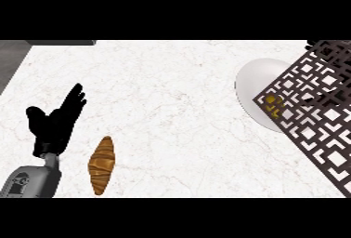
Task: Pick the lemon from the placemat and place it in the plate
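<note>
A white plate [257, 79] lies at the counter's upper right. A dark lattice-patterned placemat [316, 98] overlaps the plate's right side and runs down to the right edge of the view. Bits of the yellow lemon [273, 101] show through the lattice holes near the mat's left corner, over the plate's edge; most of it is hidden. My left hand [55, 122] stands at the far left, open with fingers straight and pointing up, far from the lemon. My right hand shows only in part at the upper right, mostly hidden by the placemat.
A brown croissant [102, 164] lies on the white marble counter just right of my left forearm [31, 179]. A grey strip [12, 58] marks the counter's upper left corner.
</note>
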Available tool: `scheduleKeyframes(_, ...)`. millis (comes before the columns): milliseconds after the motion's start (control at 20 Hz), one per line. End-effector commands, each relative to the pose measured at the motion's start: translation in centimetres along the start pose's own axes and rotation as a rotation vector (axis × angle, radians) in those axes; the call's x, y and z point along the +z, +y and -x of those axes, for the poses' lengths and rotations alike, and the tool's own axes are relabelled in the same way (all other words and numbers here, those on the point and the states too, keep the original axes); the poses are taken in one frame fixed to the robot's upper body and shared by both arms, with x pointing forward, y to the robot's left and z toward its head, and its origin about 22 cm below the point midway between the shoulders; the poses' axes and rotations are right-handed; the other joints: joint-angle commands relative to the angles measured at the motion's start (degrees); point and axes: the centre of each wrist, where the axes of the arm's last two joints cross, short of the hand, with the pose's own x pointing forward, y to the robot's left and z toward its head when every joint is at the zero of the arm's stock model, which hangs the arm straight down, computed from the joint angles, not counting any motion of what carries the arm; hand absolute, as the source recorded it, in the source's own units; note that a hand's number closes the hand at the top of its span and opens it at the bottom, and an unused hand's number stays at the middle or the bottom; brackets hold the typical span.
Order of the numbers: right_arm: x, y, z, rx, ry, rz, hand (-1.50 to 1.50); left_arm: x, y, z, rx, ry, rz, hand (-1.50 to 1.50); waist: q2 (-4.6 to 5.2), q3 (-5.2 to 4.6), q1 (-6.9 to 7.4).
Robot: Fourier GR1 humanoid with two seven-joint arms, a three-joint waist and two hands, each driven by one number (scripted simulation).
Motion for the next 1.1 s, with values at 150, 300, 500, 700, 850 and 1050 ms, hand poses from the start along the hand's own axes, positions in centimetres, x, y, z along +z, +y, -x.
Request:
scheduleKeyframes(150, 3.3, -3.0, 0.3, -0.273, 0.078, -0.123, -1.5, -0.3, -0.2, -0.1, -0.001, -0.018, 0.011, 0.0, 0.48, 0.11, 0.6)
scheduleKeyframes(300, 3.3, -4.1, -0.4, -0.257, 0.041, -0.1, -1.5, 0.2, -0.7, 0.3, 0.006, -0.004, 0.028, 0.0, 0.5, 0.13, 1.02)
scheduleKeyframes(500, 4.9, -4.9, -0.2, -0.27, 0.02, -0.079, -1.5, -0.6, -0.1, -0.6, 0.027, 0.0, 0.032, 0.0, 0.83, 0.21, 1.33)
scheduleKeyframes(700, 5.3, -6.6, -1.2, -0.248, 0.02, -0.057, -1.5, -0.5, -2.3, -0.2, 0.001, -0.018, 0.022, 0.0, 1.06, 0.28, 1.6)
scheduleKeyframes(850, 5.5, -6.8, -1.2, -0.224, 0.027, -0.04, -1.5, -0.3, -1.1, -0.7, 0.0, -0.01, 0.03, 0.0, 1.03, 0.3, 2.29)
scheduleKeyframes(1050, 7.2, -6.7, -0.4, -0.202, 0.04, -0.008, -1.5, -0.3, -1.1, -0.1, -0.001, -0.026, 0.038, 0.0, 1.19, 0.34, 2.37)
